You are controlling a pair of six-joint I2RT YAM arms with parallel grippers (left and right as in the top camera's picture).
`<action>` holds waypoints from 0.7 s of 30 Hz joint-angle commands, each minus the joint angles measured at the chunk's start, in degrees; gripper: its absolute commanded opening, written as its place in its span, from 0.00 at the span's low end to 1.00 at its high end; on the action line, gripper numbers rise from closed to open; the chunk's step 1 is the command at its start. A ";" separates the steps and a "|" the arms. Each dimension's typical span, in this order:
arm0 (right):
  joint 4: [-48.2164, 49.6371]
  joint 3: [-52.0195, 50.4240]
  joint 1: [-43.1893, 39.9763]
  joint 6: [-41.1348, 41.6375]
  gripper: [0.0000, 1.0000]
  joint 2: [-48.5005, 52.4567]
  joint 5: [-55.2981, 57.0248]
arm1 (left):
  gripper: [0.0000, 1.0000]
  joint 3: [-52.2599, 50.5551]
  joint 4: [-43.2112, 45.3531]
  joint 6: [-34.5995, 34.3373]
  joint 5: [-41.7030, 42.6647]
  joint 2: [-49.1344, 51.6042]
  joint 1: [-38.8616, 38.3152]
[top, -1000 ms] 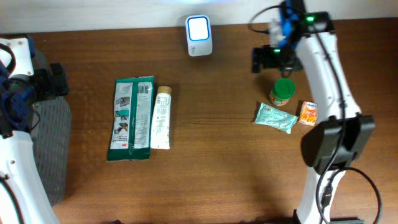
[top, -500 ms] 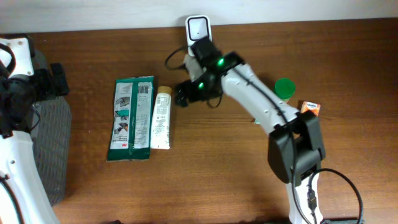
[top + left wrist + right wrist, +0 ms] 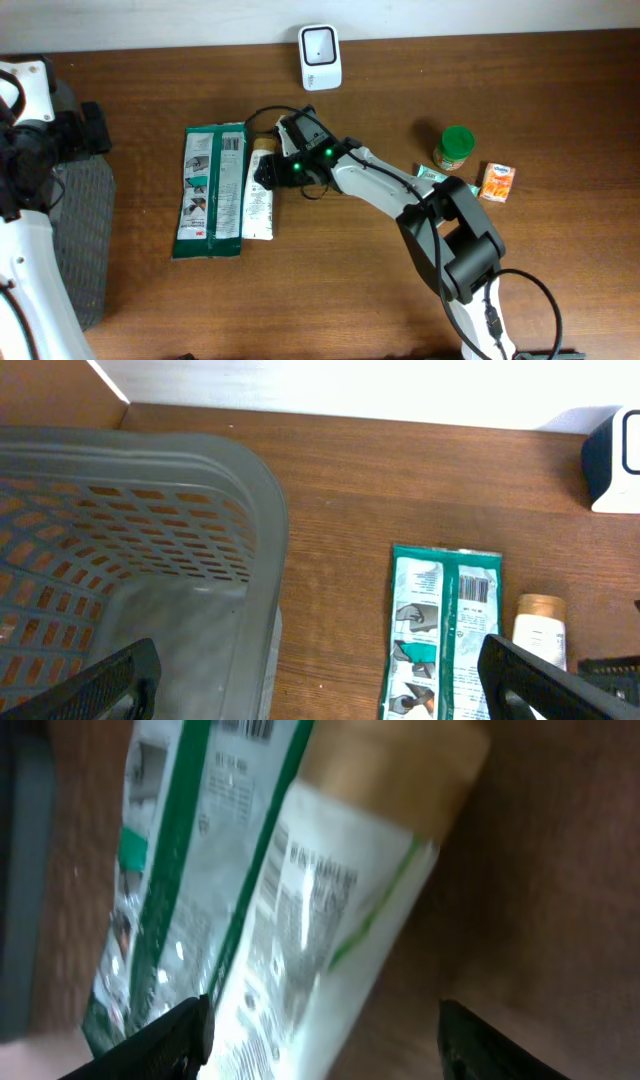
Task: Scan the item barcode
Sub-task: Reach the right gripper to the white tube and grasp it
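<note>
A white tube (image 3: pixel 258 195) with a tan cap lies beside a green packet (image 3: pixel 210 190) left of the table's middle. My right gripper (image 3: pixel 268 170) hangs low over the tube's cap end. In the right wrist view the tube (image 3: pixel 330 900) runs between the open jaws of the right gripper (image 3: pixel 325 1040); the left finger is at the tube's edge and the right finger stands apart from it. The green packet (image 3: pixel 170 850) lies just left. The white scanner (image 3: pixel 320 45) stands at the back edge. My left gripper (image 3: pixel 320 690) is open and empty over the basket's rim.
A grey mesh basket (image 3: pixel 85 240) sits at the left edge, large in the left wrist view (image 3: pixel 130 560). At the right are a green-lidded jar (image 3: pixel 455 147), an orange box (image 3: pixel 497 182) and a teal packet (image 3: pixel 428 174), partly hidden by the right arm.
The right arm swung from the back right near the jar across to the white tube and lowered over it. Its jaws have narrowed. The left arm has not moved.
</note>
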 commanded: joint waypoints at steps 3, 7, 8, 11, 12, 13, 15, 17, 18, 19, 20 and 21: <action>3.26 -0.46 2.29 3.80 0.67 2.36 1.27 | 0.99 0.15 0.09 0.90 0.59 -0.02 0.31; 1.27 -0.48 2.71 5.03 0.61 2.62 2.47 | 0.99 0.15 0.09 0.90 0.59 -0.02 0.31; 0.87 -0.50 2.71 5.05 0.61 2.82 2.45 | 0.99 0.15 0.09 0.90 0.59 -0.02 0.31; -0.09 -0.50 2.73 6.21 0.57 4.09 2.08 | 0.99 0.15 0.09 0.90 0.61 -0.02 0.31; -0.48 -0.50 2.71 6.29 0.56 4.44 1.84 | 0.99 0.15 0.09 0.90 0.61 -0.02 0.31; -1.14 -0.50 2.56 6.29 0.54 4.63 1.73 | 0.99 0.15 0.09 0.90 0.59 -0.02 0.31; -2.16 -0.48 2.38 6.27 0.46 4.59 1.49 | 0.99 0.15 0.09 0.90 0.59 -0.02 0.31; -2.45 -0.48 2.16 6.27 0.38 4.50 0.48 | 0.99 0.15 0.09 0.90 0.61 -0.02 0.31; -2.47 -0.48 2.01 6.27 0.31 4.50 -0.11 | 0.99 0.15 0.09 0.90 0.59 -0.02 0.31; -2.64 -0.46 1.68 6.25 0.25 4.44 -1.14 | 0.99 0.15 0.09 0.90 0.59 -0.02 0.31; -3.19 -0.46 1.29 6.21 0.20 4.11 -2.12 | 0.99 0.15 0.09 0.90 0.61 -0.02 0.31; -3.74 -0.46 0.85 5.60 0.14 3.69 -2.54 | 0.99 0.15 0.09 0.90 0.61 -0.02 0.31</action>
